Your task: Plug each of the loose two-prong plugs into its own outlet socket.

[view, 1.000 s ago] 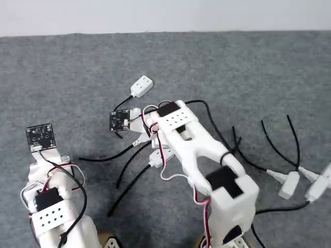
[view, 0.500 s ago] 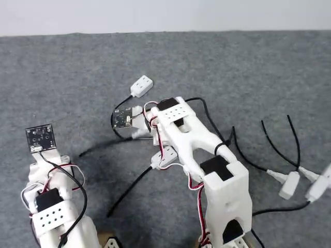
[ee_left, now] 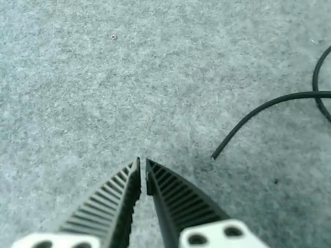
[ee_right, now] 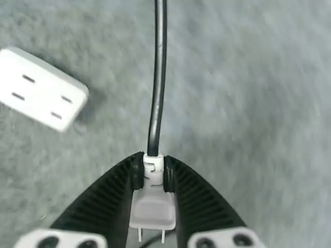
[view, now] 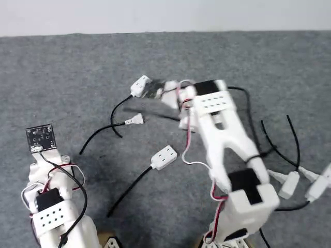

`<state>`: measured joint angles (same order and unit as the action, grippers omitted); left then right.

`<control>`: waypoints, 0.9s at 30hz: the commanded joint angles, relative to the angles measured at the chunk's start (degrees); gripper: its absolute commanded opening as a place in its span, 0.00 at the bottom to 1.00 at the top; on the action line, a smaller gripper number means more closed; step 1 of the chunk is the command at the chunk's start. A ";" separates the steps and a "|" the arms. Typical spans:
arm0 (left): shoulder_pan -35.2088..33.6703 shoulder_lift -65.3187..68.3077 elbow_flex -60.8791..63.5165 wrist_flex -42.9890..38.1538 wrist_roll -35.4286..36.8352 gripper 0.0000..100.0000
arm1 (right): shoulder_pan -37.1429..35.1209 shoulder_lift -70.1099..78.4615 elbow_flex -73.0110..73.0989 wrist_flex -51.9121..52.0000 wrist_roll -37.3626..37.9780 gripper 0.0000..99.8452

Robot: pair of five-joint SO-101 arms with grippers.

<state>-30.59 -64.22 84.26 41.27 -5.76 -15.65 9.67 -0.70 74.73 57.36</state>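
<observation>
My right gripper (ee_right: 152, 170) is shut on a white two-prong plug (ee_right: 152, 206), whose black cable (ee_right: 158, 77) runs straight out ahead. A white outlet socket (ee_right: 42, 96) lies on the grey mat just off to one side of it. From above, the right gripper (view: 159, 92) hovers beside that front outlet socket (view: 141, 85). A second loose plug (view: 135, 120) lies on the mat nearer the middle, and another outlet socket (view: 164, 157) sits farther back. My left gripper (ee_left: 143, 166) is shut on nothing, low over bare mat near a cable end (ee_left: 213, 157).
More white plugs and sockets (view: 289, 184) with black cables lie at the right edge of the mat. The left arm (view: 49, 201) stands at the front left. Black cables cross the middle. The far side of the mat is bare.
The right arm swung from the mat's middle to the right, carrying a plug. The second plug and the front socket, which it partly covered before, now show fully. The left arm stayed still.
</observation>
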 commanded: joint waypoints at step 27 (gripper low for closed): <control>9.49 -0.53 -2.33 5.27 -5.27 0.01 | 19.38 -9.10 33.23 -28.70 -49.58 0.01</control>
<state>-27.08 -64.22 85.58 42.33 -6.99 3.43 3.52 32.79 47.56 6.81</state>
